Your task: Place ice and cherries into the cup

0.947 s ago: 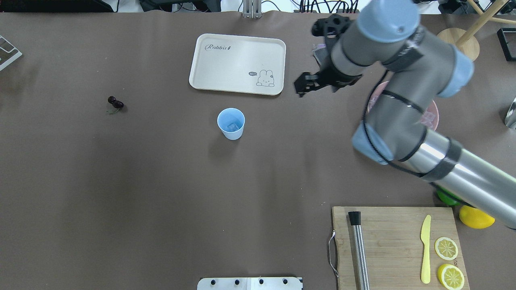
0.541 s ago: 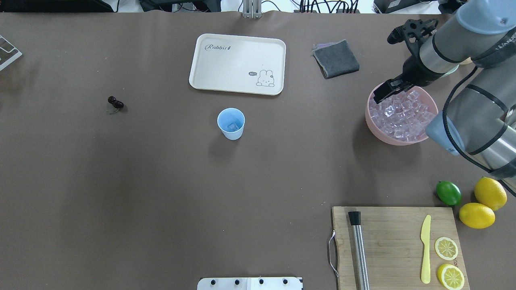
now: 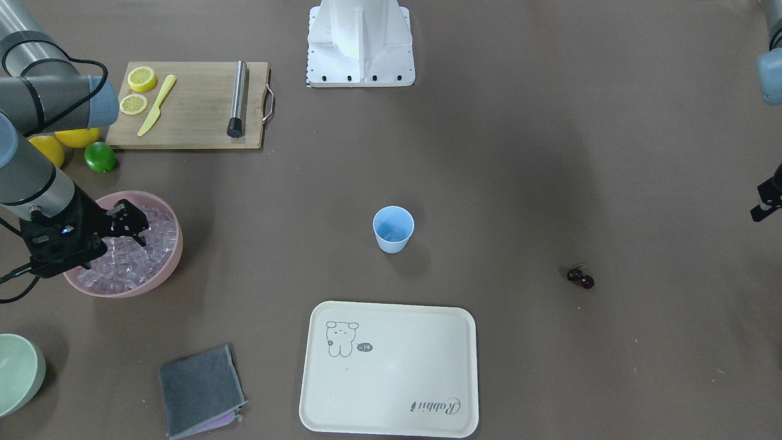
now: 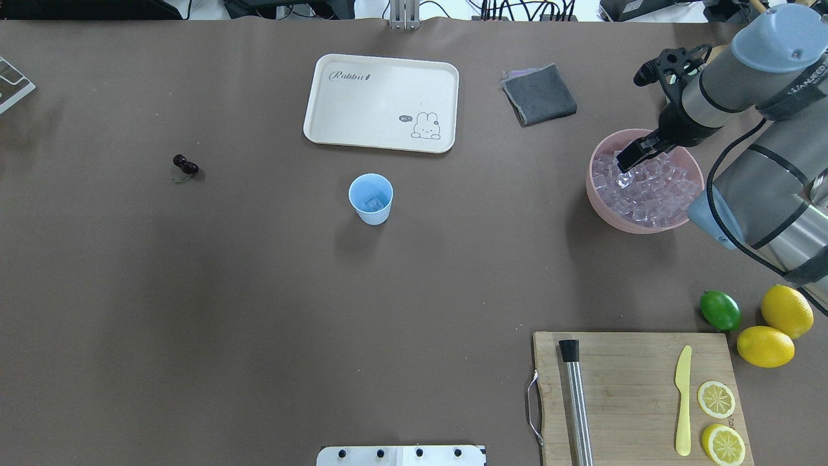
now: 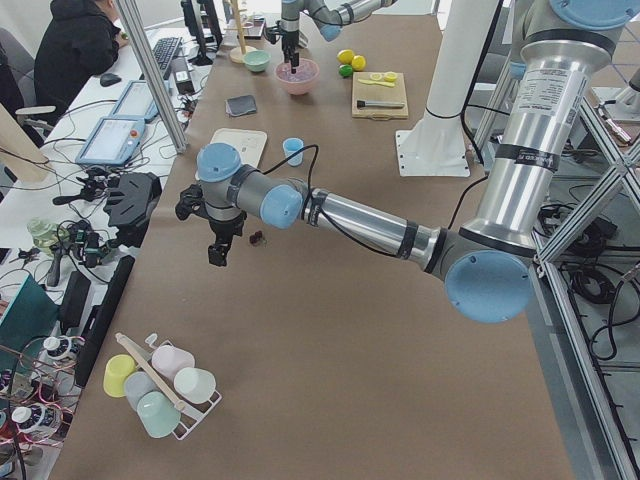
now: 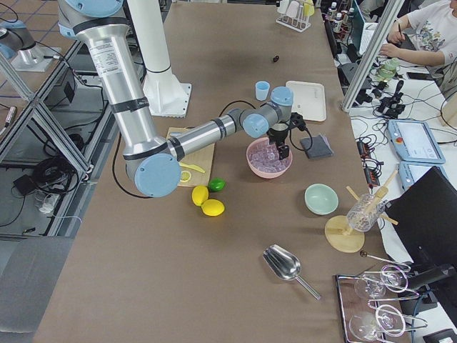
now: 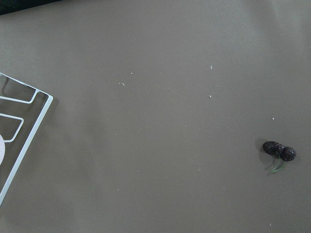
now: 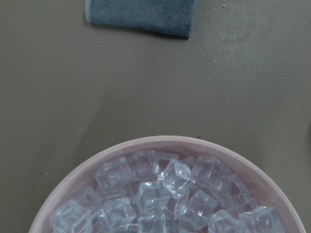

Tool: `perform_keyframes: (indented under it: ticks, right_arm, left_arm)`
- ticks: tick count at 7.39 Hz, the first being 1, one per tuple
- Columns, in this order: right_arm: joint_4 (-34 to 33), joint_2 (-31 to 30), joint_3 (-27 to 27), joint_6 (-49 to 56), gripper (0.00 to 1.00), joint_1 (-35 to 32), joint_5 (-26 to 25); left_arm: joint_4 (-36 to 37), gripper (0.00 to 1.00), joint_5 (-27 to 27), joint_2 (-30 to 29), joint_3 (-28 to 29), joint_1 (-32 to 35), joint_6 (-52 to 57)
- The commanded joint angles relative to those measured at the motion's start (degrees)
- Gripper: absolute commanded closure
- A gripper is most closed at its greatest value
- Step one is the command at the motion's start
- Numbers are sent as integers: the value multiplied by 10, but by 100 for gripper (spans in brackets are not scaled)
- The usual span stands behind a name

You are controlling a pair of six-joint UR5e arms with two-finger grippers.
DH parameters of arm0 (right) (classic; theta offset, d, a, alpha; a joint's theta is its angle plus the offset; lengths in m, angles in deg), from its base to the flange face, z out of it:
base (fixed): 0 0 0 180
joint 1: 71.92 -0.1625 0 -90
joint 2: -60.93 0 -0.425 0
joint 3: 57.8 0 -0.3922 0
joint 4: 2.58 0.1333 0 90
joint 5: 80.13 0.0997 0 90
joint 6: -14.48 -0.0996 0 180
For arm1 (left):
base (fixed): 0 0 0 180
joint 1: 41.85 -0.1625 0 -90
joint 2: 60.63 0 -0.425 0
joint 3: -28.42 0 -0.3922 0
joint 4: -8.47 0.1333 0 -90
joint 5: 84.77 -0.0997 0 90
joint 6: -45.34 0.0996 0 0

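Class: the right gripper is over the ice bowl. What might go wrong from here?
The ice is heaped tight in the bowl; the right gripper may slip off a cube or push others out. The cup is small and far off; a cube may drop short.

Seen from overhead with the robot at 6 o'clock, the cup (image 4: 370,199) stands mid-table (image 4: 259,291). The tray (image 4: 381,102) lies at its 12 o'clock, the cloth (image 4: 539,94) at 2, and the cherries (image 4: 185,164) well apart at 9. At 3 sits the bowl (image 4: 614,223), full of ice (image 4: 650,188), with the right end effector (image 4: 631,157) over it. A cube also lies in the cup. The board (image 4: 627,388) at 4 bears a rod (image 4: 576,401), a knife (image 4: 683,401) and slices (image 4: 716,399). The lime (image 4: 720,310) and lemons (image 4: 765,346) lie at the board's 1 o'clock.
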Motion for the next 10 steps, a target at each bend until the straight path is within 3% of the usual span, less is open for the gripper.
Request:
perform_keyframes:
  ticks: [1,4,5,7,8,9,10]
  right_arm:
    - [13,1,-19,0,14,15,-3]
    - [53,-7,-39,-6,15,22,-12]
    - [55,-7,-40,-10,30,25,-12]
    - [56,0,-39,-44,71,28,-12]
    - [57,3,-35,-48,85,29,-11]
    - [56,4,-26,-49,96,29,-10]
    - [55,4,-16,-50,100,27,-5]
  left_arm:
    - [1,2,0,0,1,0,0]
    - [0,2,0,-1,1,-1,-1]
    - [0,2,0,-1,1,-1,-1]
    - [0,2,0,-1,1,-1,-1]
    - [0,2,0,-1,1,-2,-1]
    - [0,2,0,-1,6,-2,0]
    - [0,2,0,-1,8,-2,1]
